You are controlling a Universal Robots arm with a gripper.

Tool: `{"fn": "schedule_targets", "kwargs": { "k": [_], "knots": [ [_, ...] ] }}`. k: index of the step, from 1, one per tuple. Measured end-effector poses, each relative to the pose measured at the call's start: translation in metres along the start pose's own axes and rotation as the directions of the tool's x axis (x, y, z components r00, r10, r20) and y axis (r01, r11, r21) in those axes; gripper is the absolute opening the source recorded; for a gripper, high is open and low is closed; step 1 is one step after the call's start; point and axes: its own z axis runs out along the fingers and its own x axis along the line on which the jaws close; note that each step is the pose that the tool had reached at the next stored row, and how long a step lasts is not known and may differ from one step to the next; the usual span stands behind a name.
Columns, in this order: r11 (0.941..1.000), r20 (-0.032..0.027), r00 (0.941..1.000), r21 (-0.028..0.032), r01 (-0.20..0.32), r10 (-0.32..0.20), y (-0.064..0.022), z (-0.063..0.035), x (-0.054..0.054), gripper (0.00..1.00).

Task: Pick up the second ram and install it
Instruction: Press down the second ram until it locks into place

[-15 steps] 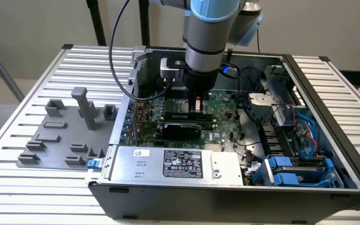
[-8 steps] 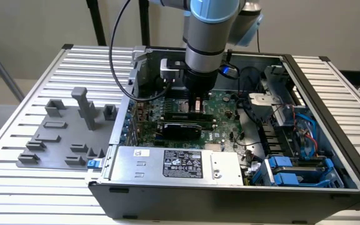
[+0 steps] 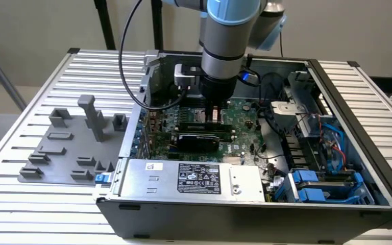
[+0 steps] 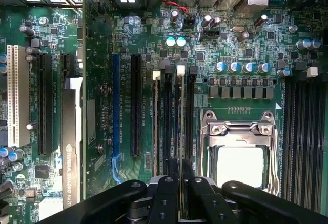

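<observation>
In the wrist view my gripper (image 4: 180, 166) is shut on the second ram (image 4: 180, 121). I see the ram edge-on as a thin pale strip running away from the black fingers (image 4: 166, 183). It lies in line with one of the black memory slots (image 4: 190, 121) on the motherboard (image 4: 102, 49), beside the silver processor socket (image 4: 241, 157). I cannot tell whether it touches the slot. Another thin edge (image 4: 156, 126) stands in a neighbouring slot. In the exterior view the gripper (image 3: 214, 116) reaches straight down into the open computer case (image 3: 250, 214), just above the board.
A graphics card (image 3: 196, 139) lies just in front of the gripper and a grey power supply (image 3: 192, 178) fills the case's front. Cables and blue drive bays (image 3: 322, 186) crowd the exterior view's right. A grey fixture tray (image 3: 67, 148) with upright posts sits outside the case on the left.
</observation>
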Motion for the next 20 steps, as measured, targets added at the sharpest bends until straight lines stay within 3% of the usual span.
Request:
{"fn": "schedule_targets", "kwargs": {
  "k": [14,15,18,20],
  "knots": [
    [1.0000,-0.0003,1.0000,-0.0002,0.000,0.000,0.0002,0.0033,-0.0008,0.00],
    [1.0000,-0.0003,1.0000,-0.0002,0.000,0.000,0.0002,0.0034,-0.0008,1.00],
    [1.0000,-0.0001,1.0000,-0.0001,0.000,0.000,0.0002,0.0016,-0.0009,1.00],
    [1.0000,-0.0001,1.0000,-0.0001,0.000,0.000,0.0004,-0.0053,-0.0011,1.00]
  ]
}}
